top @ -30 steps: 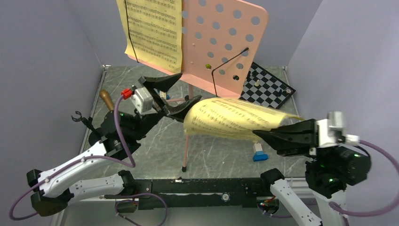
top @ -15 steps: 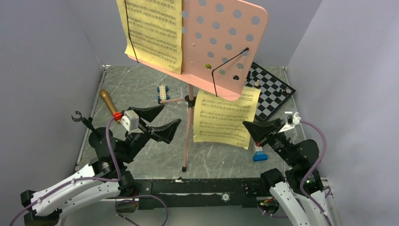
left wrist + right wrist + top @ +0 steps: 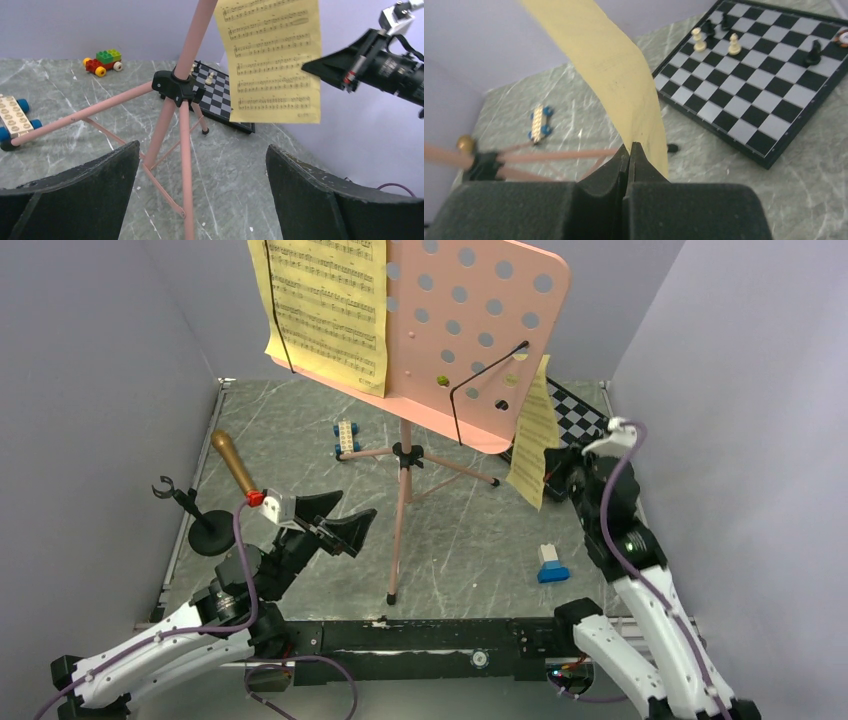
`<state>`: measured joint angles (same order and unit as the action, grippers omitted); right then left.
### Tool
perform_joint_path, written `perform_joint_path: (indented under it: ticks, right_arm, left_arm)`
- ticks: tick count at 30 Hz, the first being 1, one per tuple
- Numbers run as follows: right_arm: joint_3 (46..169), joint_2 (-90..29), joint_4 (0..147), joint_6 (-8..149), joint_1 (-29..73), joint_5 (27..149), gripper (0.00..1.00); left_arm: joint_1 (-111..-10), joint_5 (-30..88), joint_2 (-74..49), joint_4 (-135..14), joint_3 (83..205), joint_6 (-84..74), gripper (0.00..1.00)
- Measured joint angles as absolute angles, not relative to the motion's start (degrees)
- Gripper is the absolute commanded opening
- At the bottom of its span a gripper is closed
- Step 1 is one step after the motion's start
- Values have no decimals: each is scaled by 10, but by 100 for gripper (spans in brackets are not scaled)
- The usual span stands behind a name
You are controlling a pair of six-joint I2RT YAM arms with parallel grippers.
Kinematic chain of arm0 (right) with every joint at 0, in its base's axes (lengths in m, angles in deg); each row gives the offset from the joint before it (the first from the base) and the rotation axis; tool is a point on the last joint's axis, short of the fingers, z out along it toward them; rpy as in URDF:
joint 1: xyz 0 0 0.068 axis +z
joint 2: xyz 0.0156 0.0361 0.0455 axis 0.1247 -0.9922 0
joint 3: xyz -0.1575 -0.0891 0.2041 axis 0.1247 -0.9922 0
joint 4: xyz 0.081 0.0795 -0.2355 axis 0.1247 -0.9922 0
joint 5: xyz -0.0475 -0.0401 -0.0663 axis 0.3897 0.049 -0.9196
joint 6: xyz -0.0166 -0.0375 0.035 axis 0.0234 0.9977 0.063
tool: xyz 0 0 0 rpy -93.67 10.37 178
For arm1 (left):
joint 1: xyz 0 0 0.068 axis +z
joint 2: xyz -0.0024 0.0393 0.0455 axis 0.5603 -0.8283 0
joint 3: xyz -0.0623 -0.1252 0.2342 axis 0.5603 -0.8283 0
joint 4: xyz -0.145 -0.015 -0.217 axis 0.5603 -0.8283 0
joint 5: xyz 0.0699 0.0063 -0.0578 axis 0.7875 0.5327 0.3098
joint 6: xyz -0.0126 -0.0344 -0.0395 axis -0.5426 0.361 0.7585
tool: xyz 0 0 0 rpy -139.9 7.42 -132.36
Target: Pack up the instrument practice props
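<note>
**Tabletop (image 3: pixel 460 540), grey marbled, items left to right**

1. Black round-based mic stand (image 3: pixel 208 537): upright at the left edge, with its forked clip at the top.
2. Gold-brown microphone (image 3: pixel 235 465): just right of the mic stand and slanted, head toward the back. Cannot tell whether it lies flat or is propped.
3. Left claw (image 3: pixel 358 506): raised over the near left of the tabletop, fingers spread wide with nothing between them. It points at the tripod legs and is apart from them.
4. Cream brick car with blue wheels (image 3: pixel 345 437): left of the tripod hub, on the tabletop.
5. Pink tripod music stand (image 3: pixel 470 330): upright at centre, all three legs spread. One yellow sheet-music page (image 3: pixel 325 305) rests on the left half of the perforated desk under a black wire.
6. Second yellow page (image 3: pixel 532 435): off the desk, hanging in the air below its right corner, seen nearly edge-on from above.
7. Right claw (image 3: pixel 630 150): closed tight on this page's edge, raised above the right side.
8. Blue-and-white brick (image 3: pixel 550 563): near right, on the tabletop.
9. Chessboard (image 3: pixel 764 85): back right corner, with a few pieces standing on it.
</note>
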<state>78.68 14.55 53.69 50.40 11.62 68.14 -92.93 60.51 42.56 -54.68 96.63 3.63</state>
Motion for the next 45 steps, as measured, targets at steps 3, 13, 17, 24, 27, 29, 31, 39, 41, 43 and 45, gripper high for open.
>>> perform_joint_path:
  ticks: [3, 13, 17, 24, 27, 29, 31, 39, 41, 43, 45]
  right_arm:
    - [836, 51, 560, 492, 67, 698, 0]
    - [996, -264, 738, 299, -153, 973, 0]
    - [1087, -346, 786, 242, -145, 1084, 0]
    - [1155, -286, 807, 257, -93, 1142, 0]
    - [1153, -244, 814, 274, -82, 1144, 0]
    - [1161, -237, 791, 299, -89, 1120, 0]
    - [1177, -261, 754, 304, -117, 1099, 0]
    - [1073, -445, 650, 244, -208, 1097, 0]
    - [1058, -448, 595, 245, -202, 1096, 0]
    - [1061, -431, 591, 249, -197, 1095, 0]
    - [1071, -404, 592, 256, -191, 1094, 0]
  left_arm:
    - [-929, 609, 426, -557, 966, 55, 99]
    - [-929, 604, 425, -559, 942, 91, 99]
    - [-929, 604, 424, -551, 942, 83, 99]
    - [-929, 599, 398, -525, 942, 73, 99]
    - [-929, 594, 379, -524, 942, 67, 99]
    - [-929, 593, 368, -524, 942, 65, 99]
    - [-929, 592, 360, -524, 942, 63, 99]
    - [-929, 583, 351, -521, 952, 62, 99]
    - [-929, 583, 351, -517, 954, 62, 99]
    - [-929, 583, 351, -512, 954, 62, 99]
    - [-929, 581, 349, -509, 954, 62, 99]
